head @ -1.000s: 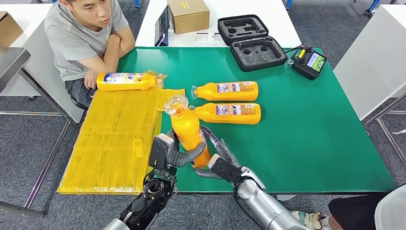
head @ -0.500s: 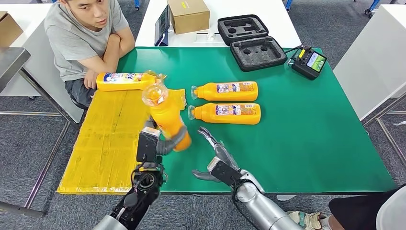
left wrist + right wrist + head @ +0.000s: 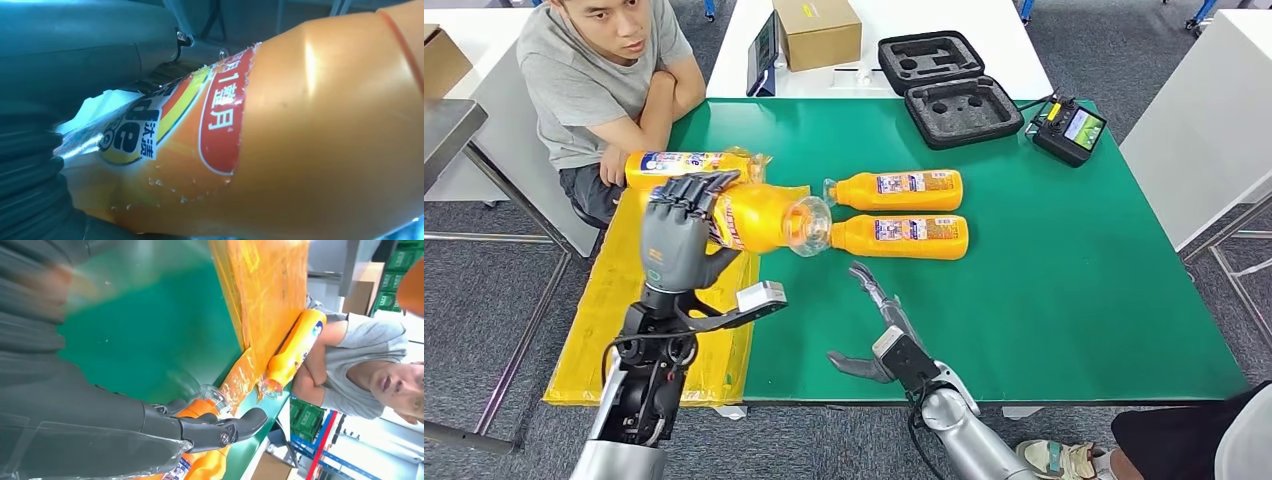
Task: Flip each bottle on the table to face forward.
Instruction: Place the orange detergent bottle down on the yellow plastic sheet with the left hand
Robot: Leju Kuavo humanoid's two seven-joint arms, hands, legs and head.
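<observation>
My left hand (image 3: 679, 238) grips an orange bottle (image 3: 762, 217) and holds it raised and lying sideways above the yellow sheet (image 3: 646, 300), its clear cap toward the right. Up close, that orange bottle (image 3: 280, 130) shows its printed label. Two more orange bottles (image 3: 898, 189) (image 3: 901, 236) lie side by side on the green table (image 3: 1064, 260), caps to the left. A fourth bottle (image 3: 686, 169) lies at the far edge of the sheet, by the person's arm. My right hand (image 3: 879, 335) hovers open over the table's near edge, fingers (image 3: 220, 430) spread.
A person (image 3: 599, 75) in a grey shirt sits at the far left corner. A black foam case (image 3: 949, 88) and a handheld controller (image 3: 1070, 129) lie at the far side. A cardboard box (image 3: 817, 30) stands on the white table behind.
My left hand has lifted the bottle away from the right hand, carried it left and up, and tipped it from upright to sideways. The right hand stays open.
</observation>
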